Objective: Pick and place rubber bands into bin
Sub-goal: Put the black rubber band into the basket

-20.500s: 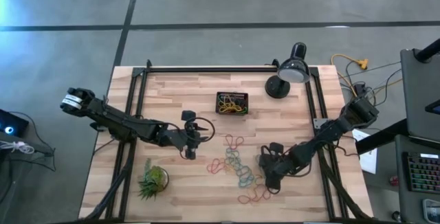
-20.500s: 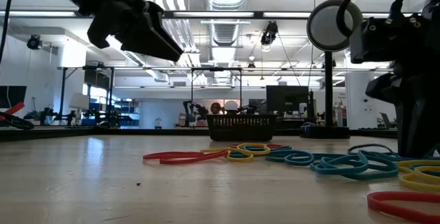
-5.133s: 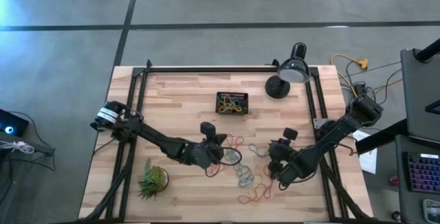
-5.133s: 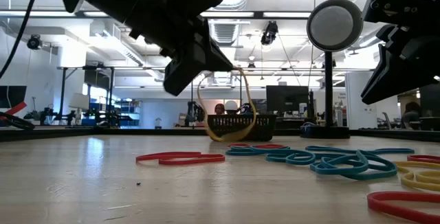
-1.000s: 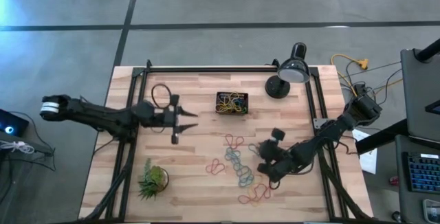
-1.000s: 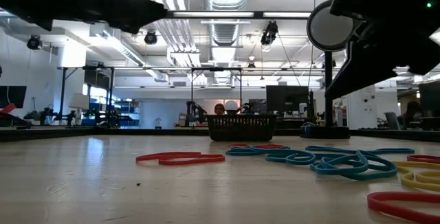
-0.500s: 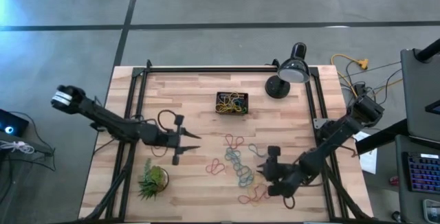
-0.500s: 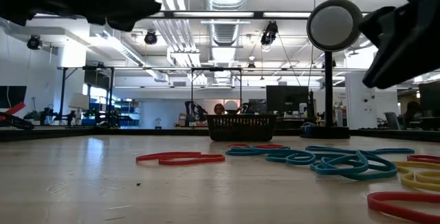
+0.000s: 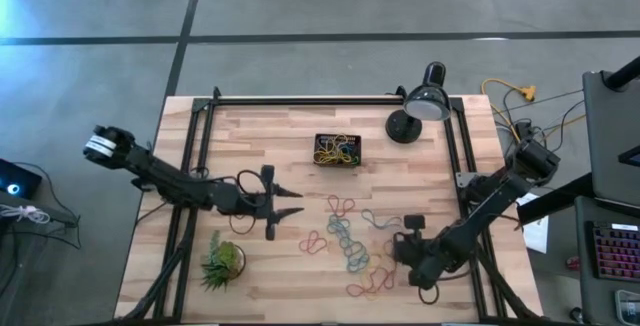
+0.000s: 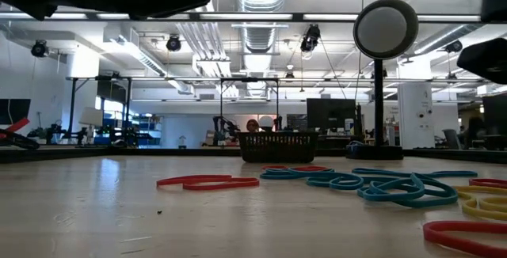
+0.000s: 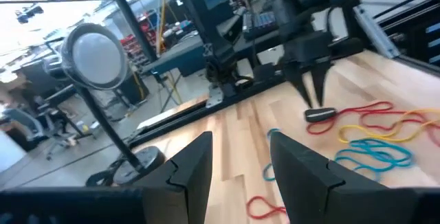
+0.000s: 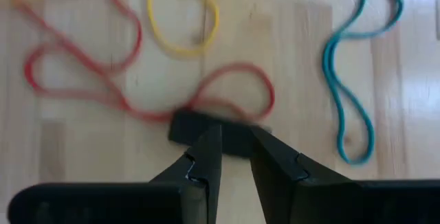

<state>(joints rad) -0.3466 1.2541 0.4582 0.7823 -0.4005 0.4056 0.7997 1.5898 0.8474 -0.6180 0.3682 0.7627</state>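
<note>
Bin part-filled, many rubber bands loose on the table

The bin [image 9: 337, 150] sits at mid-table near the far edge, next to the lamp [image 9: 420, 109], with a tangle of yellow and blue bands inside. The rubber bands [image 9: 345, 241] still out lie spread nearer the front. The left gripper [image 9: 287, 207] hovers beside them, fingers parted and empty — the right gripper [image 12: 230, 148] points down at a red band, fingers slightly apart, nothing held.
</note>
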